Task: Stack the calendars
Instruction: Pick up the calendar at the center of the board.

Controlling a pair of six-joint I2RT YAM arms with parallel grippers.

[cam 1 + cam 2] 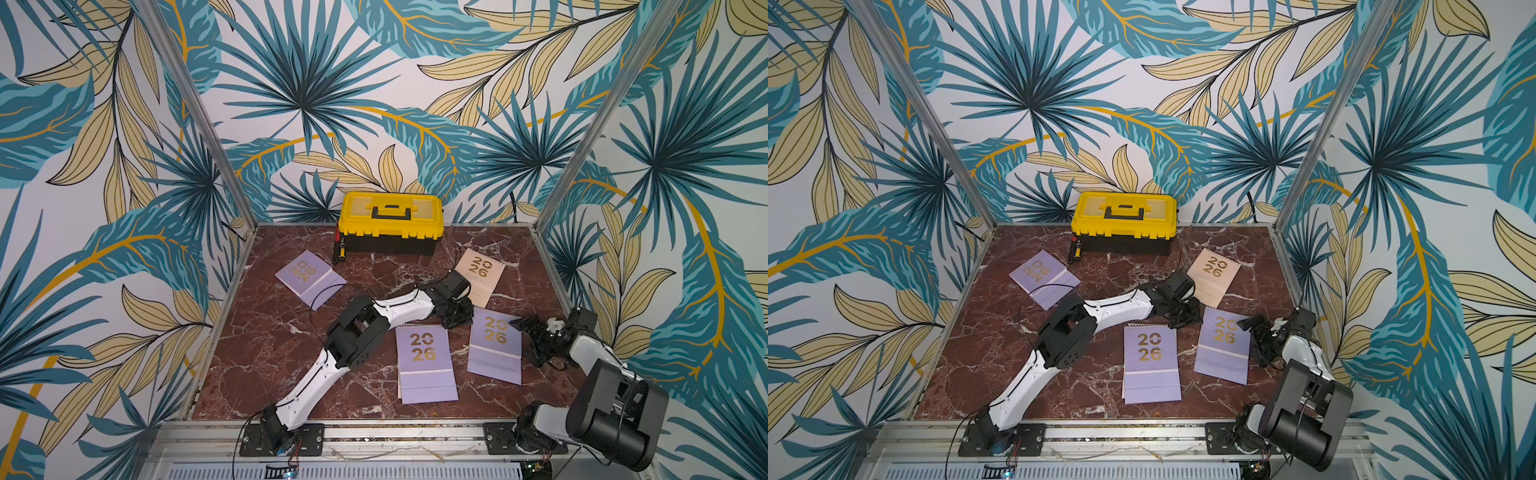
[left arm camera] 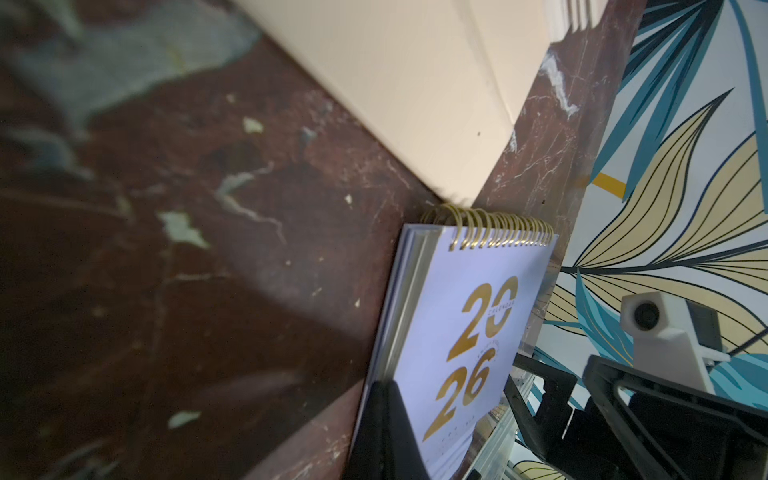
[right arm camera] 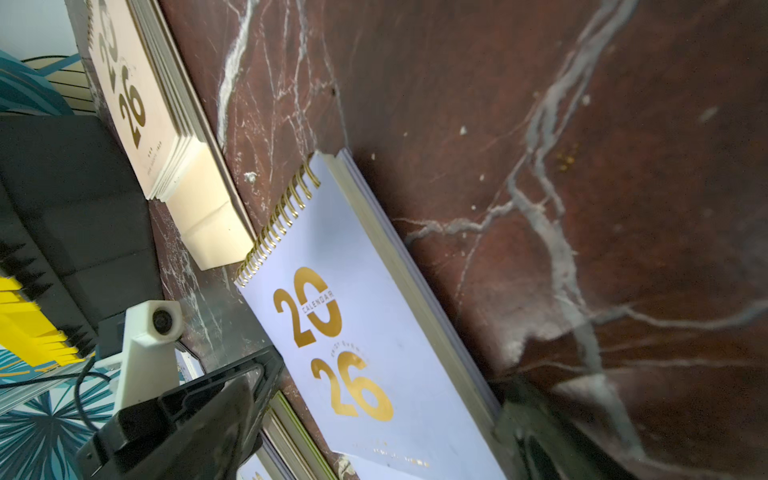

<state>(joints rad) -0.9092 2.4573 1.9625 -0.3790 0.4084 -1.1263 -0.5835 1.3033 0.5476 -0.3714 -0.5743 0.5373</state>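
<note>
A lilac calendar [image 1: 494, 351] [image 2: 461, 316] [image 3: 365, 332] lies flat at the right of the marble table. My left gripper [image 1: 457, 316] [image 2: 386, 419] is shut, its tips pressed together against that calendar's left edge, nothing between them. At the opposite edge my right gripper [image 1: 524, 332] [image 3: 365, 440] stands open, the lilac cover showing between its fingers. Front centre, another lilac calendar [image 1: 426, 365] tops a small pile with peach and green edges [image 3: 297, 432]. A peach calendar [image 1: 480, 276] [image 3: 137, 104] lies behind, and one more lilac calendar [image 1: 309, 278] far left.
A yellow-and-black toolbox [image 1: 390, 222] stands at the back middle with a small red-and-black tool [image 1: 338, 249] beside it. Metal posts and leaf-patterned walls close in the table [image 1: 257, 374] on three sides. My left arm [image 1: 374, 320] stretches across the middle.
</note>
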